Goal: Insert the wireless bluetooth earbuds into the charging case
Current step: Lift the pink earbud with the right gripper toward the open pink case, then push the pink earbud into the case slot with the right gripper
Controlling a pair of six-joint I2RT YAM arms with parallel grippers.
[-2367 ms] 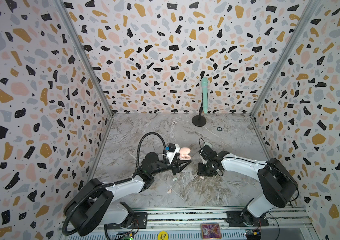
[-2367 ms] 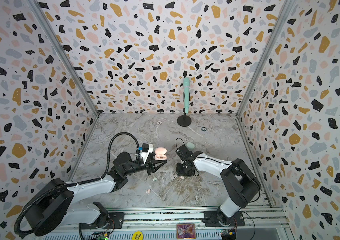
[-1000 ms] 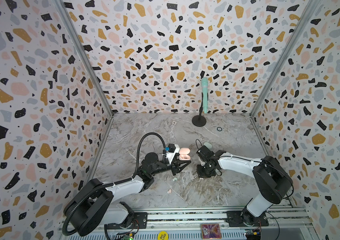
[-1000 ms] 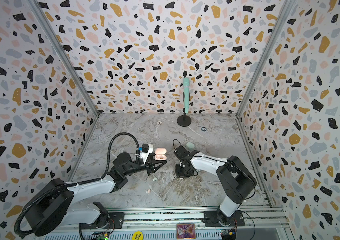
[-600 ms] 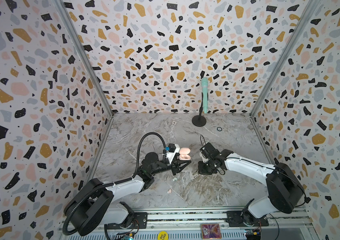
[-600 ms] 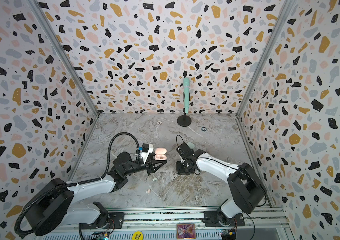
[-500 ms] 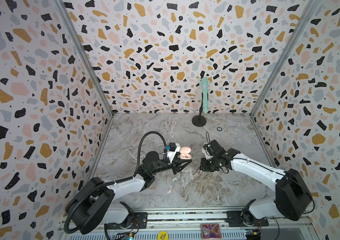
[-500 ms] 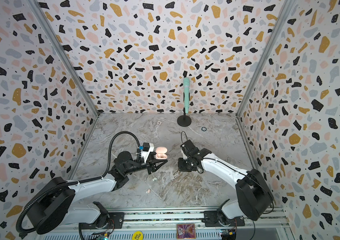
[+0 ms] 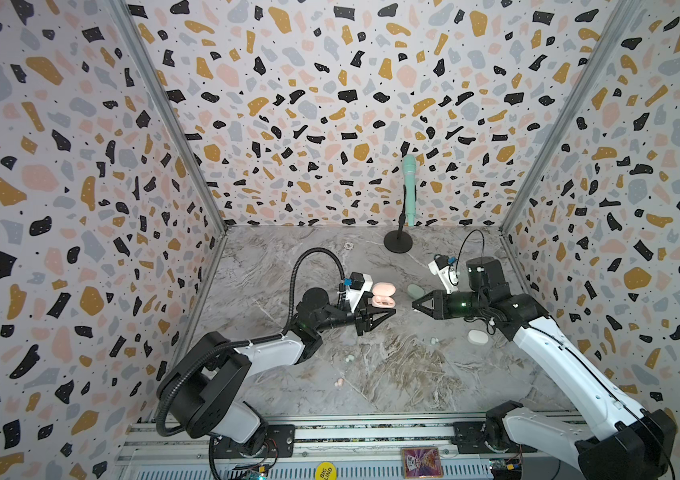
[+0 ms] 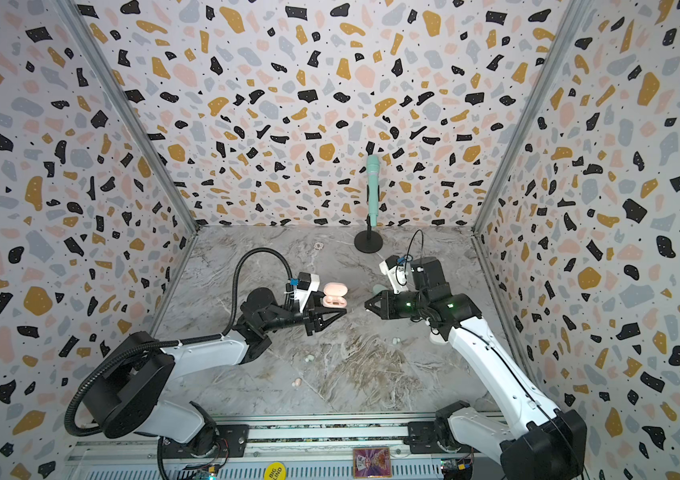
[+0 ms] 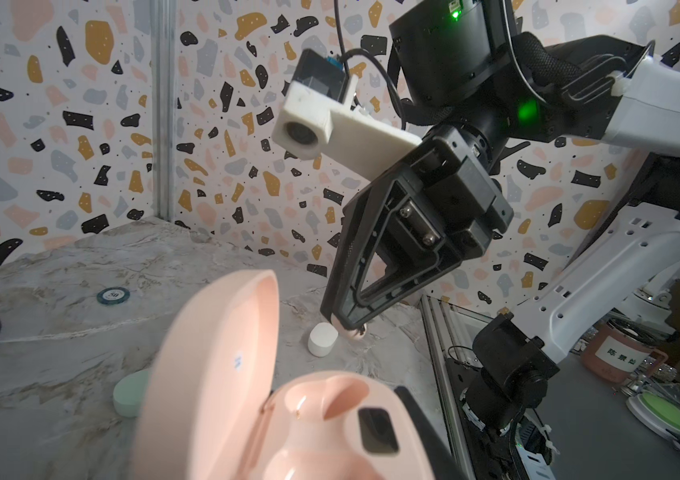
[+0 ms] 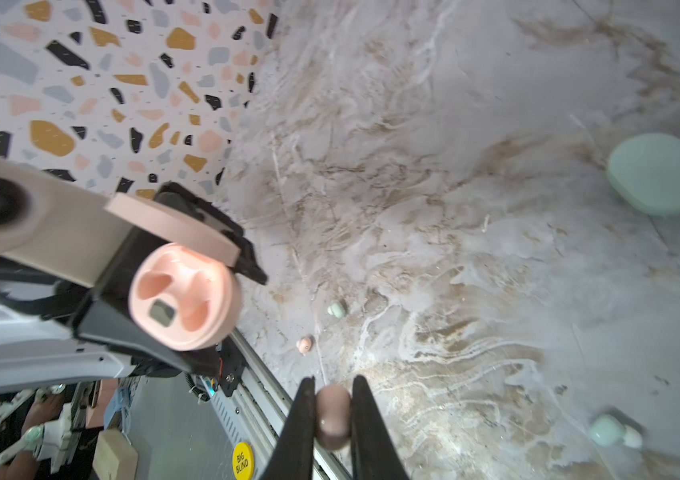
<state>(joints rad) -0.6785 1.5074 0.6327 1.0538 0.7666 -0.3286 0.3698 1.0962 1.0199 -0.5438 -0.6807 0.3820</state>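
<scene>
Terrazzo-patterned walls (image 9: 330, 104) close in on three sides of a marble-look table (image 9: 392, 386), where two white-and-black arms reach in from the near rail and meet nose to nose over the middle.

At the back, a mint microphone (image 9: 408, 187) stands upright on a black round-based stand.

The left gripper (image 9: 386, 312) is clamped on the base of the pink charging case (image 9: 384, 293), holding it clear of the table with its lid (image 11: 213, 374) swung up. The right wrist view shows the case's two wells (image 12: 184, 295) turned towards the other arm.

The right gripper (image 9: 414, 306) points at the case from just beside it, not touching. Its fingers (image 12: 303, 415) are pressed in on a single pink earbud (image 12: 333, 419), which sits pinched at the tips.

A closed mint case (image 9: 415, 291) lies on the table just behind the two gripper tips. A closed white case (image 9: 478, 337) lies beside the right arm.

The other earbuds lie loose on the marble nearer the rail. One pale bud (image 9: 434, 341) sits below the right gripper, another (image 9: 348, 358) below the left. A lone pink bud (image 9: 339, 382) lies nearest the rail, well apart from the case.
</scene>
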